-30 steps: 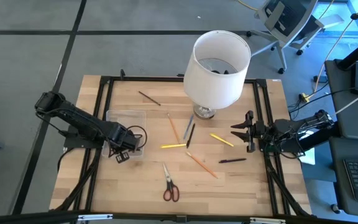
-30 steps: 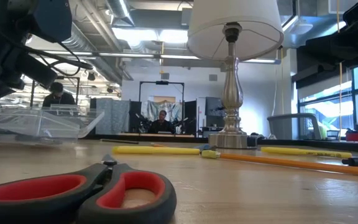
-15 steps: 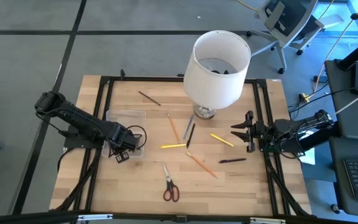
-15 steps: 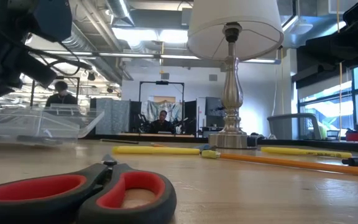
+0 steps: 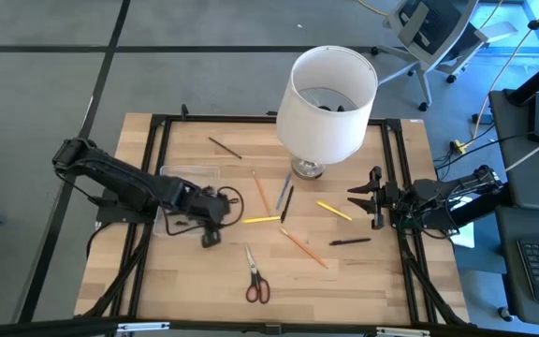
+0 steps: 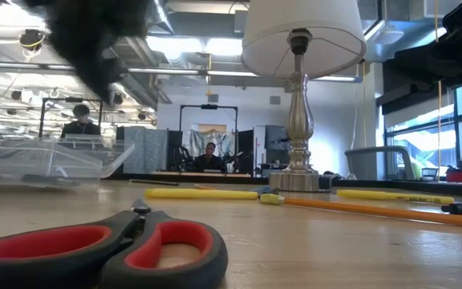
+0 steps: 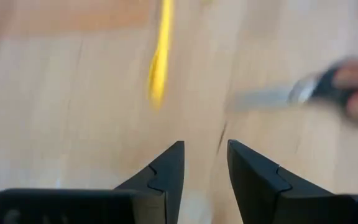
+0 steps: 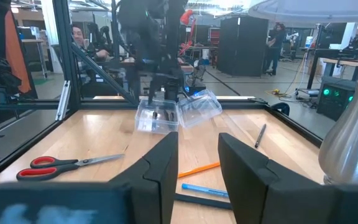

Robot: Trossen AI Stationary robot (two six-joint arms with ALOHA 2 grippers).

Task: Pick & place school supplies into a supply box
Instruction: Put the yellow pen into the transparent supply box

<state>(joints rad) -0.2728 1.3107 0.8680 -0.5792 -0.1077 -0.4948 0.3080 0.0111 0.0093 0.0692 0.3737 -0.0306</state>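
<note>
The clear supply box [image 5: 191, 182] rests flat on the table's left half. A thin dark thing [image 6: 45, 180] shows low inside it. My left gripper [image 5: 221, 215] hangs open just right of the box, slanting down at bare wood, with nothing between its fingers [image 7: 166, 171]. Loose school supplies lie mid-table: a yellow pencil [image 5: 261, 219], orange pencils [image 5: 261, 192] [image 5: 304, 248], a black pen [image 5: 286, 202], another yellow one [image 5: 334, 211], a dark pen [image 5: 349, 241], a brown pencil [image 5: 225, 148] and red-handled scissors [image 5: 255, 278]. My right gripper [image 5: 361, 197] waits open at the right edge, level, pointing left.
A lamp with a big white shade [image 5: 326, 101] stands on its metal foot [image 5: 307, 170] at the far middle and overhangs the pencils nearest it. A black frame rail [image 5: 157, 168] runs along the table's edges. People sit in the room beyond the table.
My left gripper has risen from over the supply box and swung toward the table's right edge, tipping from steeply down to a shallower slant. It now hangs beside the box, nearer the yellow pencil. The loose supplies have stayed put.
</note>
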